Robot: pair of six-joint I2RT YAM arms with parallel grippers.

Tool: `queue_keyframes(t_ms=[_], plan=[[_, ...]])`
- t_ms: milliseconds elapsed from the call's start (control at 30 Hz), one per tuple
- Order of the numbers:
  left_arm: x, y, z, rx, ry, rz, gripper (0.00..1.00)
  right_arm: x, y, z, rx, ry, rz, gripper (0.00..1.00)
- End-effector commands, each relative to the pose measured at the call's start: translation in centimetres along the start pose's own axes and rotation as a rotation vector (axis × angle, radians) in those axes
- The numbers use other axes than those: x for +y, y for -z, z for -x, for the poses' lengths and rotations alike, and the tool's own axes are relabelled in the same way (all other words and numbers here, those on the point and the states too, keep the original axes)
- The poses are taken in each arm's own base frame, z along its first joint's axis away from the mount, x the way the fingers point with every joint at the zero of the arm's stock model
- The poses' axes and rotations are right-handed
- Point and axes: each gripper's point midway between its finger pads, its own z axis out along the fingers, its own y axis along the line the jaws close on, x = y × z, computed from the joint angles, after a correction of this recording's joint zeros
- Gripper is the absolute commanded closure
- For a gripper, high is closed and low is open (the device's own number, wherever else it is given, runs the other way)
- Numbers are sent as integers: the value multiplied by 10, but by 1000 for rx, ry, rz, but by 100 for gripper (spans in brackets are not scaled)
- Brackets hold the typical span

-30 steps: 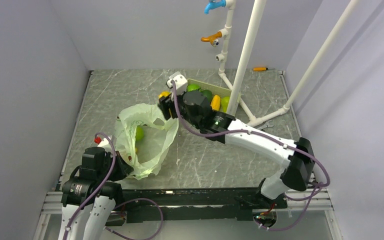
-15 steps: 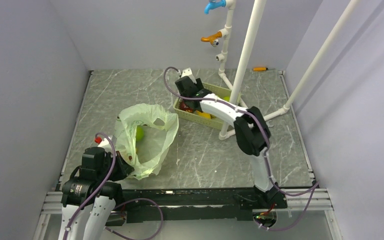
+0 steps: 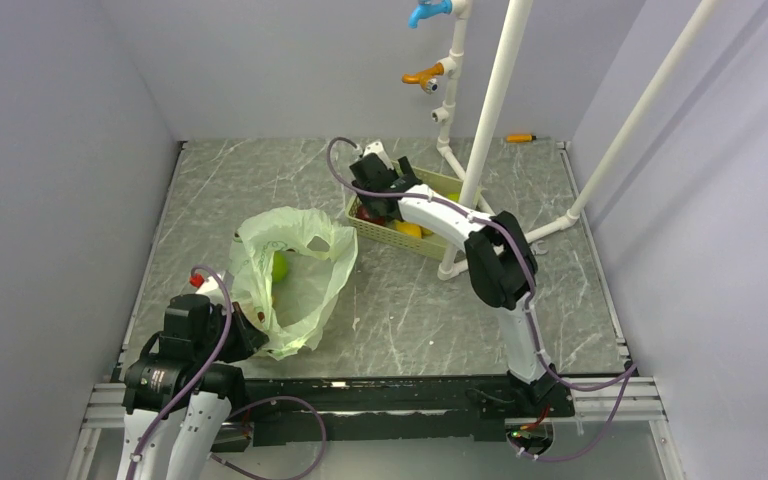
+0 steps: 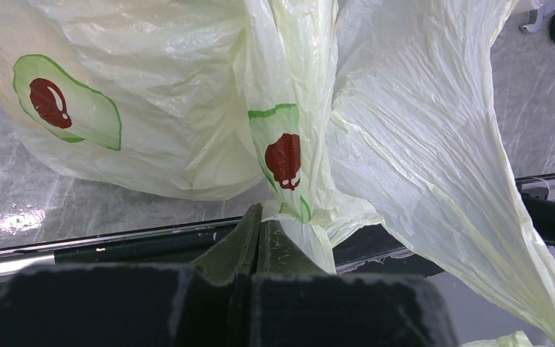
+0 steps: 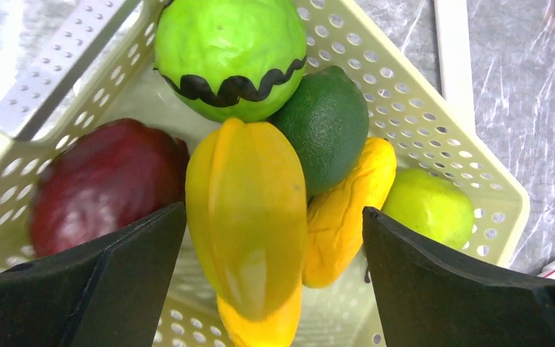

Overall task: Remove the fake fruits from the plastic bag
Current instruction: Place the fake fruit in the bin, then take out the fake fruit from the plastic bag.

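Your right pincer [image 5: 273,213] stands released, jaws wide above the beige slotted tray [image 5: 433,108]; it grasps nothing. The yellow ribbed fruit [image 5: 249,217] lies in the tray directly between its fingers [image 5: 115,289], close against one of them and with a clear gap to the other.

Around that fruit in the tray you have these:
- the green ball with the zigzag band [image 5: 227,54] sits at the far end;
- the maroon fruit [image 5: 101,188] is on the left of the wrist view;
- the yellow lumpy oblong fruit [image 5: 347,210] touches the ribbed fruit's other side;
- the bright green round fruit [image 5: 426,210] sits in the corner just past the oblong one;
- the plain dark green oval fruit [image 5: 329,126] is wedged between the ball and the oblong one.

Your left pincer [image 4: 256,231] is clenched on a gathered fold of the plastic bag [image 4: 419,108]; a strip printed in green and red runs straight down into the shut jaws, and the rest of the bag billows up and away from them.

From above, the bag lies on the left part of the table [image 3: 410,310], its near edge at that pincer and its mouth gaping; it is close beside the tray. One green fruit in the bag [image 3: 280,266] shows through the opening, away from both pincers; whether more lie under the folds you cannot tell.
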Motion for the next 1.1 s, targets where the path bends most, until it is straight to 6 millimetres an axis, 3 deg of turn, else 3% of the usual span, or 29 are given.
queue_keyframes(t_ms=[0, 133, 300, 467, 567, 667, 767, 1067], plan=[[-6, -1, 7, -26, -18, -33, 100, -22, 59, 51, -135, -88, 55, 5], [-6, -1, 6, -18, -15, -27, 100, -5, 104, 68, -199, -90, 173, 4], [-5, 0, 8, -32, -13, -25, 100, 59, 197, 83, -381, 21, 446, 6], [-4, 5, 10, -54, -7, -14, 100, 122, 293, 75, -508, 95, 819, 17], [-4, 9, 15, -89, -7, -8, 100, 148, 319, 59, -537, 90, 1006, 27], [-4, 12, 18, -112, -1, 1, 100, 173, 326, 51, -537, 60, 1132, 41], [-2, 14, 19, -125, -2, 9, 100, 196, 317, 43, -483, 26, 1185, 51], [3, 29, 32, -214, -22, 52, 100, 264, 276, 28, -422, 12, 1260, 52]])
